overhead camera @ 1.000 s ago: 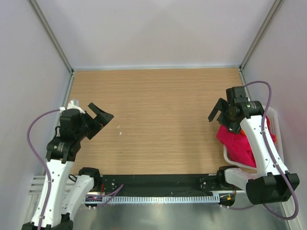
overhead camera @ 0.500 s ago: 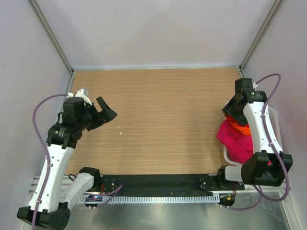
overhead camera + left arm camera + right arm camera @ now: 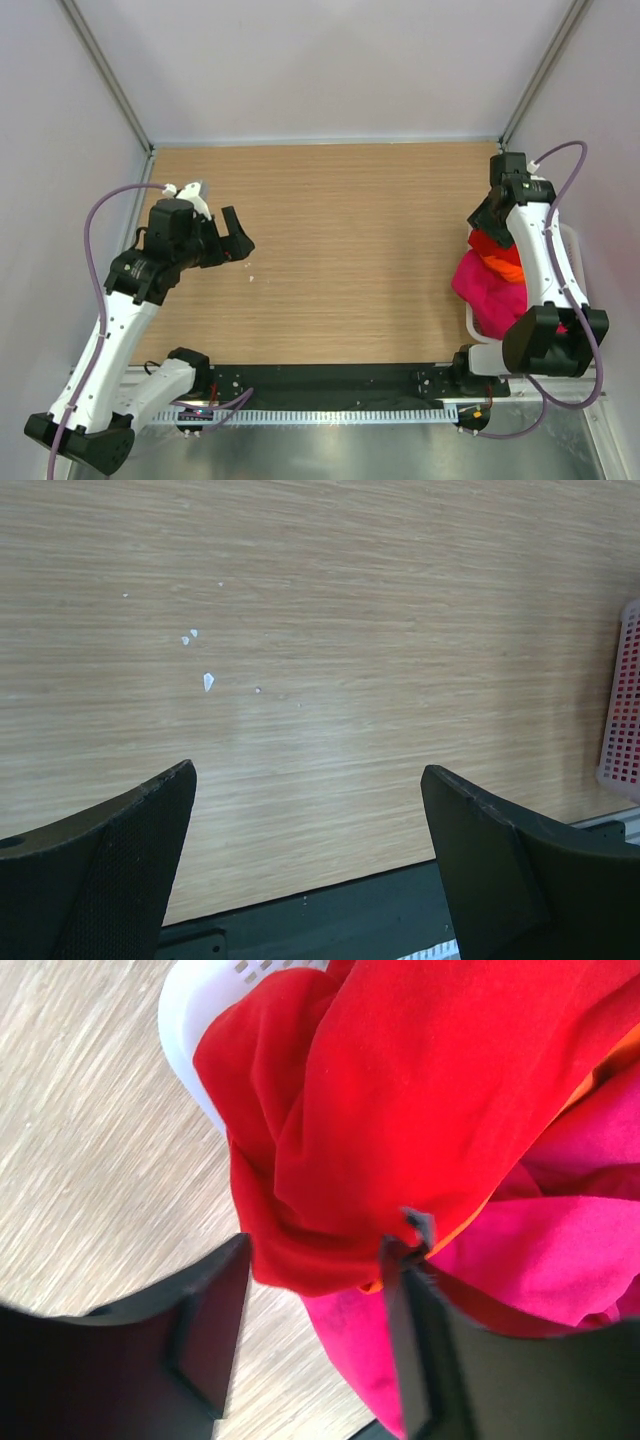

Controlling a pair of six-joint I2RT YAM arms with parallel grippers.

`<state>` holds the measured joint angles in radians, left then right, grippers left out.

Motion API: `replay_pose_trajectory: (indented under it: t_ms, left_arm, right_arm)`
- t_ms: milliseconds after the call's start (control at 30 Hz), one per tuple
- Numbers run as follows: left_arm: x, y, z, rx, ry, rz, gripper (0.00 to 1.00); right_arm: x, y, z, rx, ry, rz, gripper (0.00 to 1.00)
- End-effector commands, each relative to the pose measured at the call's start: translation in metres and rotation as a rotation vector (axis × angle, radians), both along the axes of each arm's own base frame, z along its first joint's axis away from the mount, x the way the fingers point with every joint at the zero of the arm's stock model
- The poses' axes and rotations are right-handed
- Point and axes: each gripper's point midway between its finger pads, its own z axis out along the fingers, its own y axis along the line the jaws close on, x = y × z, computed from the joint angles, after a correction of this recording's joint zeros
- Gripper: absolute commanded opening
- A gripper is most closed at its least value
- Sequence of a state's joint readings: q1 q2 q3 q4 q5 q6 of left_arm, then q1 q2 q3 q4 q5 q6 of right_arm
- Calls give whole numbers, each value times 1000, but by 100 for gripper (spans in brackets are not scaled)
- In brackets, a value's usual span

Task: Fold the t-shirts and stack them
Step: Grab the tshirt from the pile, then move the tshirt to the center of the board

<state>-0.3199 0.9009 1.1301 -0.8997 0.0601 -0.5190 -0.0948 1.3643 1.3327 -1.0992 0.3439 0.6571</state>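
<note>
Three t-shirts lie bunched in the white basket [image 3: 572, 240] at the right table edge: a red one [image 3: 488, 243] on top, an orange one [image 3: 507, 270] under it, a magenta one [image 3: 487, 290] spilling over the rim. In the right wrist view the red shirt [image 3: 400, 1110] hangs over the magenta one [image 3: 540, 1240], with a sliver of orange [image 3: 605, 1070]. My right gripper [image 3: 318, 1255] is open, its jaws on either side of the red shirt's lower fold. My left gripper [image 3: 238, 238] is open and empty over bare wood at the left; it also shows in its wrist view [image 3: 305, 825].
The wooden table [image 3: 340, 250] has small white specks [image 3: 207, 680] near my left gripper. The basket's rim [image 3: 190, 1040] shows beside the red shirt, and its lattice wall [image 3: 625, 720] at the left wrist view's right edge. A black strip [image 3: 330, 378] runs along the near edge.
My right gripper swung from the table beside the basket to over the shirts. My left arm moved right and a little forward, gripper still open.
</note>
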Motion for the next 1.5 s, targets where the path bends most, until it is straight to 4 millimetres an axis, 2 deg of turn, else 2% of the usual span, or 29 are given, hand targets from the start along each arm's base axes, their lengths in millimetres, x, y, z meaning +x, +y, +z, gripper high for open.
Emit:
replay_pose_trajectory:
  t_ms: [0, 100, 300, 333, 367, 400, 467, 500, 567, 600, 667, 700, 733, 767, 833, 867, 900, 967, 1000, 1067, 1100, 1167, 1233, 1267, 1333, 1367, 1400, 1433, 1467]
  left_arm:
    - [1, 3, 11, 30, -41, -11, 95]
    - [0, 2, 9, 26, -36, -14, 95]
    - [-2, 0, 9, 12, -32, -23, 95]
    - [-3, 0, 9, 12, -30, -24, 95]
    - [-2, 0, 11, 12, -36, -20, 95]
    - [-3, 0, 11, 14, -37, -23, 95]
    - [-3, 1, 16, 17, -46, -21, 94]
    - [-3, 1, 16, 17, -48, -22, 94]
    - [-4, 2, 18, 17, -55, -22, 94]
    - [-3, 2, 20, 16, -61, -21, 94]
    - [-4, 3, 22, 18, -66, -21, 94]
    - [-4, 2, 25, 22, -76, -27, 94]
    - [-4, 2, 26, 25, -77, -29, 94]
    - [-5, 2, 29, 26, -83, -30, 94]
    - [-5, 3, 34, 28, -98, -32, 94]
    - [-5, 4, 35, 30, -102, -29, 94]
    - [-4, 4, 37, 30, -107, -24, 94]
    - [-4, 5, 41, 25, -116, -15, 94]
    - [-4, 6, 43, 26, -118, -8, 94]
    - [-4, 6, 50, 12, -127, -1, 94]
    - [-4, 6, 53, 9, -131, 4, 93]
    - [-4, 5, 62, -12, -140, 13, 93]
    - [-5, 6, 66, -26, -135, 30, 91]
    - [-7, 5, 69, -48, -130, 47, 91]
    - [-12, 6, 68, -70, -115, 63, 90]
    - [-14, 6, 67, -81, -107, 74, 90]
    - [-17, 6, 66, -99, -96, 87, 89]
    - [-19, 13, 67, -95, -108, 123, 89]
    - [-23, 17, 66, -87, -99, 145, 89]
  right_arm:
    - [13, -13, 2, -61, -24, -14, 57]
    - [20, -21, 2, -105, -7, 1, 50]
    - [23, -36, 1, -188, 41, -2, 47]
    - [24, -37, 0, -191, 43, -6, 43]
    - [24, -38, 2, -194, 42, -11, 31]
    - [27, -40, 10, -200, 22, -20, 15]
    - [31, -43, 23, -223, -13, -31, 5]
    - [37, -46, 36, -237, -50, -44, 1]
    - [41, -53, 54, -273, -75, -69, 1]
    - [48, -55, 78, -286, -133, -83, 1]
    - [52, -61, 102, -315, -170, -106, 1]
    - [57, -62, 130, -324, -246, -121, 1]
    - [60, -63, 145, -331, -285, -128, 1]
    - [63, -64, 174, -340, -365, -132, 1]
    - [69, -61, 208, -339, -476, -119, 1]
    - [70, -57, 238, -339, -564, -98, 1]
    - [80, -45, 259, -303, -659, -42, 1]
    - [89, -19, 298, -249, -809, 65, 1]
    - [100, 9, 317, -167, -907, 177, 1]
    - [106, 51, 346, -60, -1018, 300, 1]
    - [116, 84, 346, 69, -1038, 372, 1]
    - [117, 128, 350, 209, -1055, 463, 1]
    - [111, 180, 346, 408, -1039, 582, 1]
    - [104, 213, 333, 479, -992, 650, 1]
    - [85, 254, 317, 582, -921, 747, 1]
    - [82, 273, 286, 614, -829, 778, 1]
    - [62, 304, 272, 668, -774, 861, 1]
    - [47, 315, 263, 700, -741, 904, 1]
    - [34, 330, 224, 745, -619, 931, 2]
